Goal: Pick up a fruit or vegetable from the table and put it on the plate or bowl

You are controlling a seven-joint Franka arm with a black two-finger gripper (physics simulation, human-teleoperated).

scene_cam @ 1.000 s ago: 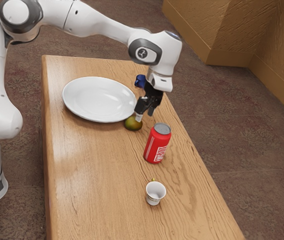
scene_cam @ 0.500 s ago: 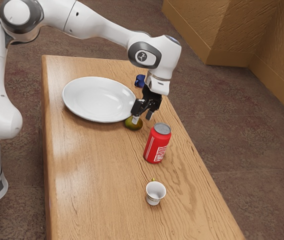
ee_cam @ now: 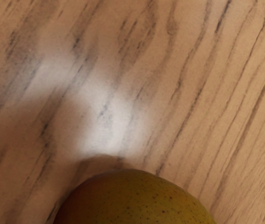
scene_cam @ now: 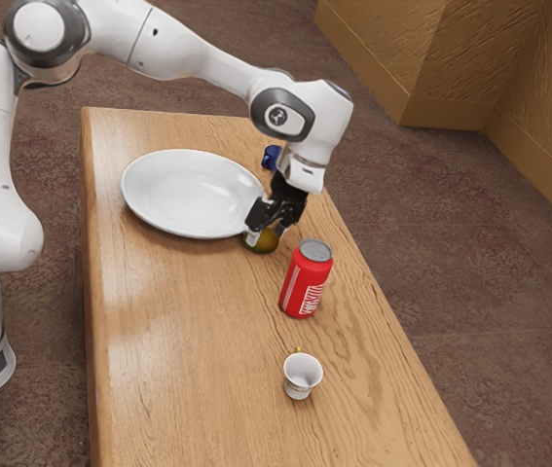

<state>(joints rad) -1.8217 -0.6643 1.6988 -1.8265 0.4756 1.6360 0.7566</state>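
The pincer (scene_cam: 269, 222) is seen low over the bench (scene_cam: 178, 341), its two black fingers (scene_cam: 254, 216) held apart with the top of a yellow-green fruit (scene_cam: 261, 240) between them. No firm contact from both sides can be made out, so the pincer is judged to be open and nothing is taken to be held. The fruit rests on the bench, just beside the rim of the white plate (scene_cam: 159, 185), at about 4 o'clock of the plate in the exterior view; whether rim and fruit touch cannot be told. Seen from the pincer, the fruit lies almost straight below, shifted only slightly toward 7 o'clock in the exterior view. In the wrist view its rounded, speckled top (ee_cam: 132, 198) is shown close under the hand, with bare wood grain beyond it. The fruit looks nearly round, and a long axis cannot be made out, so little turning of the hand seems to be called for. A red can (scene_cam: 305, 282) stands near, at about 5 o'clock of the fruit, and a small white cup (scene_cam: 302, 376) stands well apart, farther along toward 5 o'clock. The step in hand is judged to be the closing on the fruit; after that, a lift and a short carry toward 10 o'clock would be needed to reach the plate.
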